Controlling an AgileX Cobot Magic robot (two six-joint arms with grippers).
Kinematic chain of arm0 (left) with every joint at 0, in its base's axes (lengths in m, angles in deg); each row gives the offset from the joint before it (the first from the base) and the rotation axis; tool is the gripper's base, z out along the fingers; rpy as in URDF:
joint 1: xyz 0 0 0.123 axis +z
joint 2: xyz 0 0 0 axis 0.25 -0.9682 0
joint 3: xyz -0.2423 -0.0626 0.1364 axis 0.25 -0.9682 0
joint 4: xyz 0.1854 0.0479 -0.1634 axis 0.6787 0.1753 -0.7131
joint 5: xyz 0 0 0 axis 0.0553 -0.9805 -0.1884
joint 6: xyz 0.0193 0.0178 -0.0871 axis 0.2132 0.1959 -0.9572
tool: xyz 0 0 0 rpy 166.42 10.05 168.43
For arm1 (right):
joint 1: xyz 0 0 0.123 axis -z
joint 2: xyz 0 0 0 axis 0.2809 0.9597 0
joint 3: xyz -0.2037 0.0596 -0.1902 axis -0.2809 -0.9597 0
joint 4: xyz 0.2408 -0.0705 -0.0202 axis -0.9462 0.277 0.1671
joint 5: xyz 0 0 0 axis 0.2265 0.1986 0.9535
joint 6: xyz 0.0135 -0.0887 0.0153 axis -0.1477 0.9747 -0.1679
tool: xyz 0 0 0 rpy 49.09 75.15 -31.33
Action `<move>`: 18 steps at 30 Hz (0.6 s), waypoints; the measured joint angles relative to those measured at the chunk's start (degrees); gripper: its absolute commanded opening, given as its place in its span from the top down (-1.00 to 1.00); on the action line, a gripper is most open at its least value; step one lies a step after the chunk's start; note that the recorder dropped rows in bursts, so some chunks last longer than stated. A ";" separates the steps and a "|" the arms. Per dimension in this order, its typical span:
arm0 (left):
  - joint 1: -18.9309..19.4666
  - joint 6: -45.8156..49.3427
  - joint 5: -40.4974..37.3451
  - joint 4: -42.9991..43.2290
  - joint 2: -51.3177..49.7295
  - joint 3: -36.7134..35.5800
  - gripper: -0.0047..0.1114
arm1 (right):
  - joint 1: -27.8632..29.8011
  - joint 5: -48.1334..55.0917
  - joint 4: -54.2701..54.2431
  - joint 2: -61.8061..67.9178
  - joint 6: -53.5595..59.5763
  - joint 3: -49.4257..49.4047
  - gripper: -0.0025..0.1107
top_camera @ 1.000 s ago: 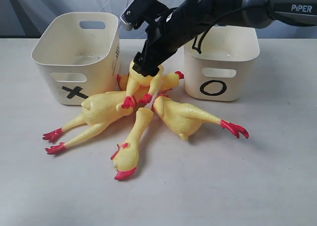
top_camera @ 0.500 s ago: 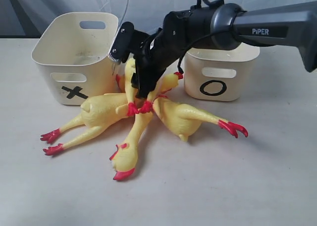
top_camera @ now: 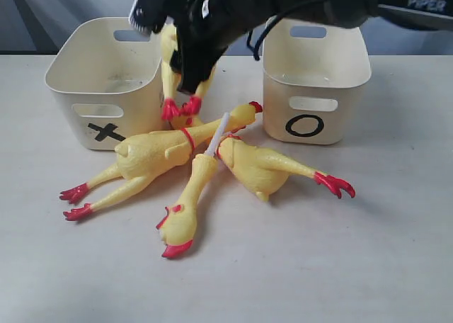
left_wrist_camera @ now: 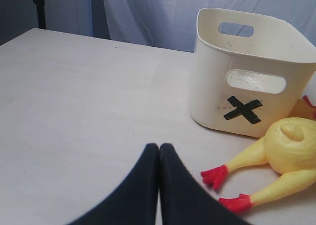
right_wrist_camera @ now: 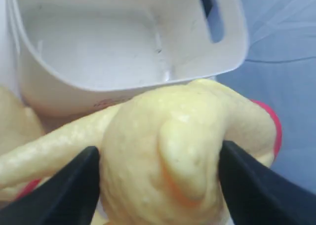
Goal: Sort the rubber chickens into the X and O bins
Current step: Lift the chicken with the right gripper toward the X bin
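Observation:
My right gripper [top_camera: 187, 64] [right_wrist_camera: 160, 173] is shut on a yellow rubber chicken [top_camera: 170, 68] [right_wrist_camera: 168, 146], which hangs in the air with its red feet down beside the X bin's right wall. The X bin [top_camera: 106, 82] [left_wrist_camera: 247, 87] stands at the back left, the O bin [top_camera: 315, 89] at the back right. Three more chickens lie between the bins: one [top_camera: 141, 160] with legs to the left, one [top_camera: 185, 210] head toward the front, one [top_camera: 269, 168] with feet to the right. My left gripper [left_wrist_camera: 159, 147] is shut and empty, over the table left of the X bin.
The right arm [top_camera: 297, 4] reaches across the middle above the bins. The first lying chicken's red feet [left_wrist_camera: 217, 178] rest well away from my left fingertips. A blue cloth backdrop [left_wrist_camera: 148, 13] hangs behind the table.
The right gripper has risen and shifted left with the chicken, whose feet have lifted off the pile and now hang beside the X bin's right wall.

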 measured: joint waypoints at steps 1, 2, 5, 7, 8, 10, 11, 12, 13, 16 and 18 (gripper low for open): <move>0.00 0.00 0.00 0.00 0.00 0.00 0.92 | 0.00 0.11 -0.01 -1.08 -0.91 0.76 0.97; 0.00 0.00 0.00 0.00 0.00 0.00 0.92 | 0.00 0.11 0.11 -1.94 -1.43 1.36 0.97; 0.00 0.00 0.00 0.00 0.00 0.00 0.92 | 0.00 0.20 0.21 -4.68 -2.21 2.93 0.97; 0.00 0.00 0.00 0.00 0.00 0.00 0.92 | 0.00 0.23 1.25 -6.24 -2.30 3.23 0.97; 0.00 0.00 0.00 0.00 0.00 0.00 0.92 | 0.00 0.38 2.04 -6.74 -2.03 3.33 0.97; 0.00 0.00 0.00 0.00 0.00 0.00 0.92 | 0.00 1.15 4.52 -7.16 2.41 3.33 0.97; 0.00 0.00 0.00 0.00 0.00 0.00 0.92 | -0.03 2.03 5.51 -7.16 5.97 3.33 0.97; 0.00 0.00 0.00 0.00 0.00 0.00 0.92 | -0.25 2.88 6.09 -7.16 8.88 3.33 0.97; 0.00 0.00 0.00 0.00 0.00 0.00 0.92 | -0.47 3.96 6.64 -7.16 12.42 3.33 0.97; 0.00 0.00 0.00 0.00 0.00 0.00 0.92 | -2.72 6.68 11.73 -7.16 22.78 3.33 0.97; 0.00 0.00 0.00 0.00 0.00 0.00 0.92 | -5.05 7.69 18.54 -6.94 28.16 3.33 0.97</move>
